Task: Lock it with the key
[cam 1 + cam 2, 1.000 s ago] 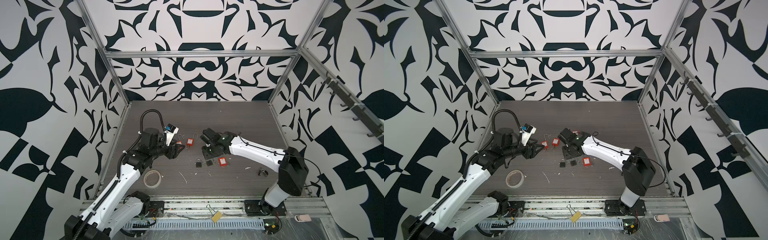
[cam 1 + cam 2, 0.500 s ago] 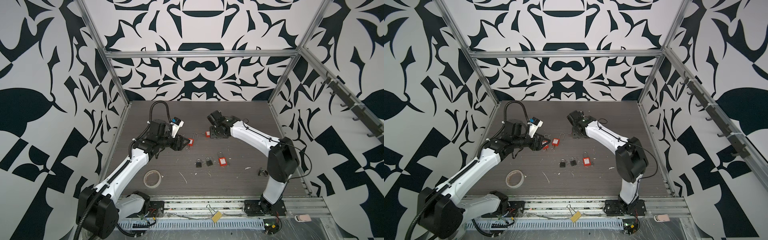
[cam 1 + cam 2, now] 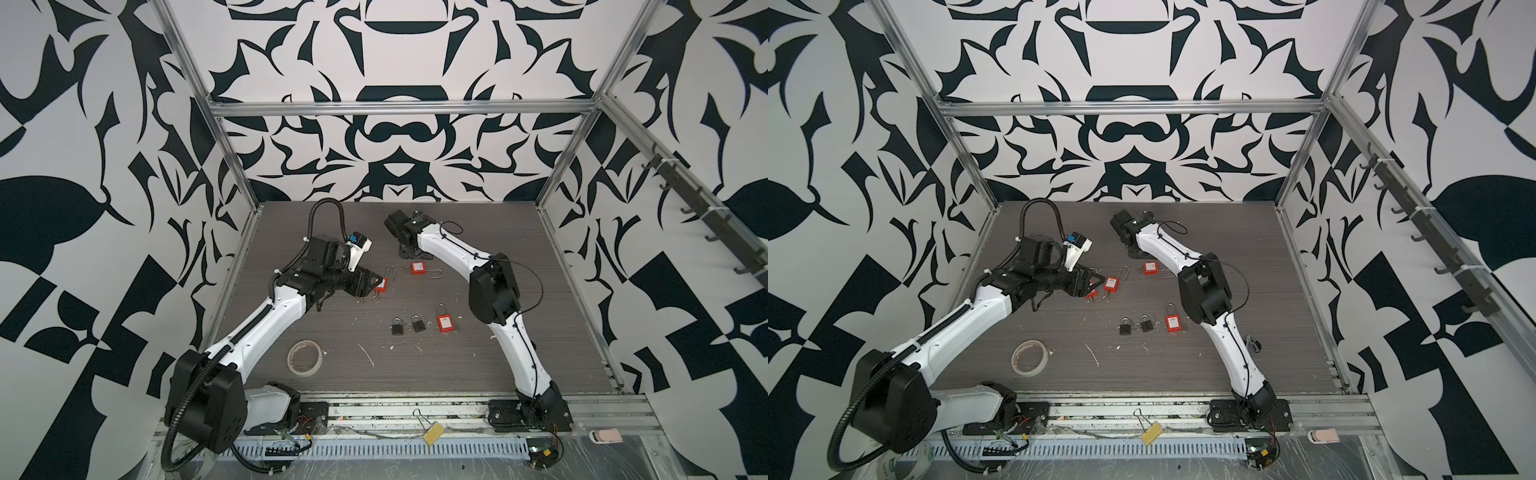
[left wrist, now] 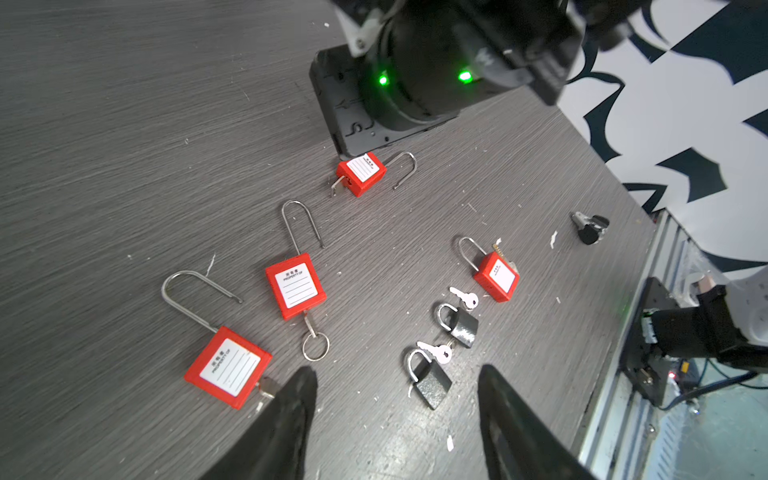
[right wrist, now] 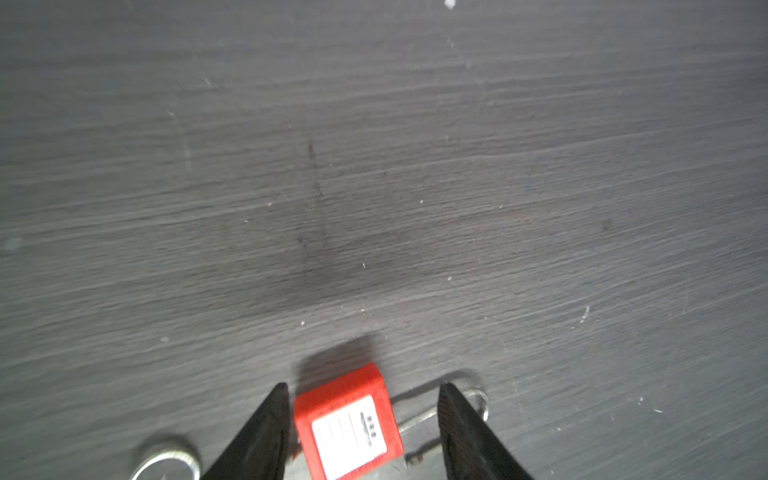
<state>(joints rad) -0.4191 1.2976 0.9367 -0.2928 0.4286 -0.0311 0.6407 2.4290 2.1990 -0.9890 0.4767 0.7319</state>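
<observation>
Right wrist view: the right gripper (image 5: 362,384) is seen with its jaws parted, nothing clamped, and a red plastic-bodied padlock with a white label (image 5: 349,428) is framed between them on the dark grey wood-grain table (image 5: 374,166); one black finger (image 5: 257,432) is set just beside the padlock's body, while its swung-open steel shackle (image 5: 417,419) is crossed by the other. From the left wrist camera, the left gripper (image 4: 397,369) is shown with jaws spread wide and empty above the table. Just outside one finger a second red padlock with a long open shackle (image 4: 228,368) is laid; close ahead of the jaws two small black padlocks (image 4: 432,382) are lined up, each with a small silver key (image 4: 436,351) beside it. Farther ahead, a third red padlock with a key and ring in its base (image 4: 296,286) and a fourth red padlock with its shackle down (image 4: 496,276) are seen. Farthest off, the labelled padlock is found beneath the right gripper, a steel key (image 4: 338,185) lodged in its base. In both top views the right gripper is seen low over the table, the left one higher.
</observation>
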